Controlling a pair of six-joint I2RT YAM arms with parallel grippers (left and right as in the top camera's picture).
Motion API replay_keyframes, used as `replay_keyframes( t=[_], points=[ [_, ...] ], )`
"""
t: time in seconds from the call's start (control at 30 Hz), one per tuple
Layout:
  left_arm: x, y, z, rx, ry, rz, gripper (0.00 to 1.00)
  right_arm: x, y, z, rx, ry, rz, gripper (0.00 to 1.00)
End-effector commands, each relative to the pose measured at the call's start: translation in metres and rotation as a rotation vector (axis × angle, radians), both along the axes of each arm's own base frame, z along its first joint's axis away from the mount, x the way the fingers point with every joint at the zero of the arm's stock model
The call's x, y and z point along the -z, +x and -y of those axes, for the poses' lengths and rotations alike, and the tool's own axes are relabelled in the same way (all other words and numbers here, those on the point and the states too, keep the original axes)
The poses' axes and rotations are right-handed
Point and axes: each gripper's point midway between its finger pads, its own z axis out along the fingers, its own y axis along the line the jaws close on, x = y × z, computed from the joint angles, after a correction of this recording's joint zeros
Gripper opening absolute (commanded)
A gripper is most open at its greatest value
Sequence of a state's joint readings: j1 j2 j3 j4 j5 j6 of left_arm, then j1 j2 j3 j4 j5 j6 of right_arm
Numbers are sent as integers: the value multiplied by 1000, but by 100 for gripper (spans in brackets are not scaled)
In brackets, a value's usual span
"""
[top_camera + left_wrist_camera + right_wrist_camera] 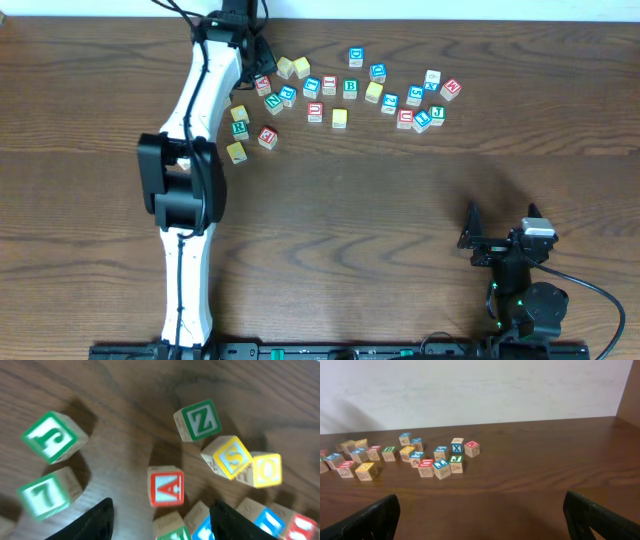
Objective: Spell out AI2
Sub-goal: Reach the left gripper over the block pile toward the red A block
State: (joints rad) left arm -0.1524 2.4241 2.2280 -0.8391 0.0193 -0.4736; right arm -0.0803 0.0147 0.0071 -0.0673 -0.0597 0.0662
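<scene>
The red-framed "A" cube lies on the wood just ahead of my left gripper, between its two black fingers. The gripper is open and touches nothing. In the overhead view the left gripper hovers at the left end of the scattered cubes, beside a red cube that looks like the "A". I cannot pick out the red "I" or the blue "2" among the small cubes. My right gripper is open and empty at the front right, far from the cubes; it also shows in the right wrist view.
Many lettered cubes spread across the far part of the table. Close to the "A" are a green "Z", a yellow "S", a yellow "O", a green "J" and a green "L".
</scene>
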Motion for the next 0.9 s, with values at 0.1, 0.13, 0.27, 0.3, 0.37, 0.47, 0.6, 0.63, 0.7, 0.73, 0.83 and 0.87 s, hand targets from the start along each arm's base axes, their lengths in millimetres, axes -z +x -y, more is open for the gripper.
replay_keyframes(
  t=[0.1,0.13,0.27,0.3,0.37,0.47,0.6,0.63,0.7,0.73,0.83,0.87],
  points=[
    [31,11,6,-8,10,-4,61,0,0,0,-2,-8,0,99],
    [33,12,7,-7,10,-1,62,0,0,0,-2,-8,0,99],
    [46,14,7,-8,10,-6,62,0,0,0,-2,-8,0,99],
    [49,14,7,-7,11,-12,62,0,0,0,-2,-8,0,99],
    [54,13,7,-7,13,-22,62,0,0,0,-2,-8,0,99],
    [58,11,6,-8,15,-30,58,0,0,0,-2,-8,0,99],
    [57,12,2,-17,34,-27,45,0,0,0,-2,-8,0,99],
    [57,12,2,-17,34,-27,45,0,0,0,-2,-8,0,99],
    [58,11,2,-17,35,-28,45,0,0,0,-2,-8,0,99],
    [58,11,2,-17,35,-31,44,0,0,0,-2,-8,0,99],
    [59,9,2,-17,36,-39,45,0,0,0,-2,-8,0,99],
    [60,8,2,-16,37,-42,45,0,0,0,-2,-8,0,99]
  ],
)
